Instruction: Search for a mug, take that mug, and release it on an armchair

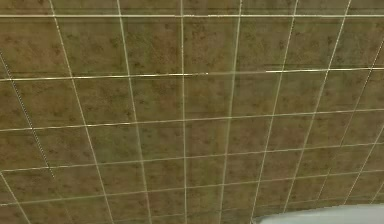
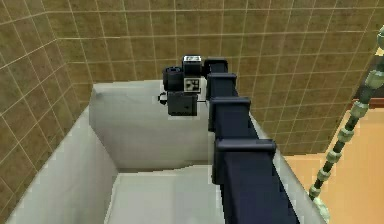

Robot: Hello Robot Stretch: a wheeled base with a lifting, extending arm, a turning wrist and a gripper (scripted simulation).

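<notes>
One dark arm [image 2: 240, 135] is reaching over one white bathtub [image 2: 120, 125], its single hand [image 2: 162, 97] hanging near the far tub wall. Whether it is holding anything cannot be told. One slim pole [image 2: 340, 150] is standing at the right.

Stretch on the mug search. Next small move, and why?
Probably turn the base away: the forward view faces a tiled wall at close range, and the arm extends above a white tub between more tiles. The search is likely better aimed elsewhere.

No text, label, number or sign can be read on anything here.
</notes>
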